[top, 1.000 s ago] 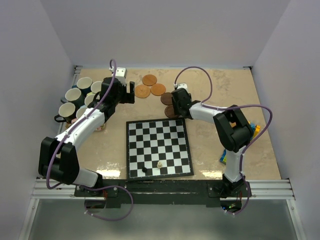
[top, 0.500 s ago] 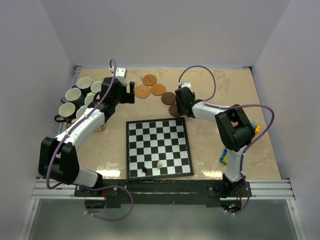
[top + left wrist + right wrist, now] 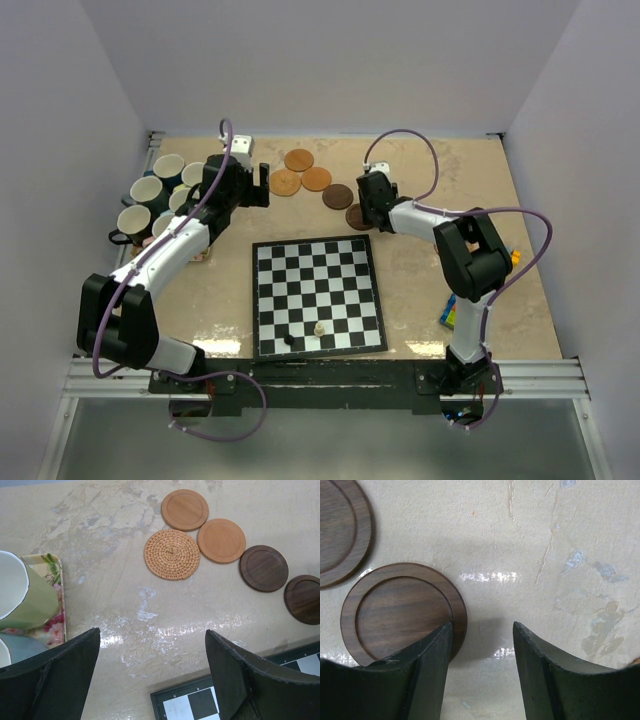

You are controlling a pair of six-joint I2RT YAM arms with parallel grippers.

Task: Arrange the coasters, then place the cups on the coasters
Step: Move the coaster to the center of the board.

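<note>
Beside the chessboard (image 3: 318, 297), 5 coasters (image 3: 221, 540) curve — right tool (image 3: 482, 627) half open at the end dark coaster (image 3: 402, 612). Left tool (image 3: 152, 634) gapes empty near cups (image 3: 160, 190).

The bench (image 3: 470, 170) is lit brightly and evenly from above; white glare is reflected off its glossy surface, and only soft, faint shadows are cast.

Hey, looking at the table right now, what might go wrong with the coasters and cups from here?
1. The right gripper is half open with one finger over the rim of a dark wooden coaster; a flat disc may slide rather than lift, possibly bumping the second dark coaster close by.
2. The cups stand crowded together, so the open left gripper may knock neighbours.
</note>
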